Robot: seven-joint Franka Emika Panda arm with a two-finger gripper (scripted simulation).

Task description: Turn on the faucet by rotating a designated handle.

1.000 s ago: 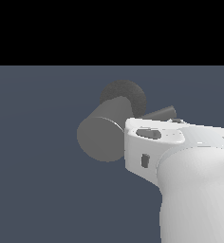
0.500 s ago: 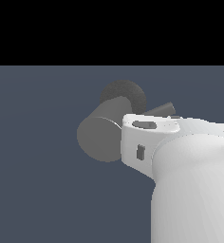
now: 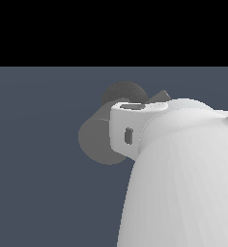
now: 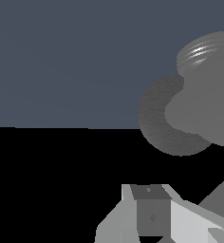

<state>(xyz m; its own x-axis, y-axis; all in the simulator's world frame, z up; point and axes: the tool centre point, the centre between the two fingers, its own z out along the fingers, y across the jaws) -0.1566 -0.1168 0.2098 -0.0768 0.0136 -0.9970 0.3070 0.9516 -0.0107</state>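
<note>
Mostly we see our arm covering the faucet; our gripper's opening we cannot tell.

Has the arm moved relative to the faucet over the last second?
Yes. The arm has shifted toward the exterior view's left, now covering more of the faucet, which stayed put.

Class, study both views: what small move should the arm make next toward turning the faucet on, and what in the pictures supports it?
Probably a short further advance toward the faucet, steering for its handle. In the exterior view the white arm overlaps the grey cylinder, and in the wrist view the gripper sits below the faucet body with nothing visibly between its fingers. The handle itself cannot be clearly made out, so contact looks unmade.
</note>
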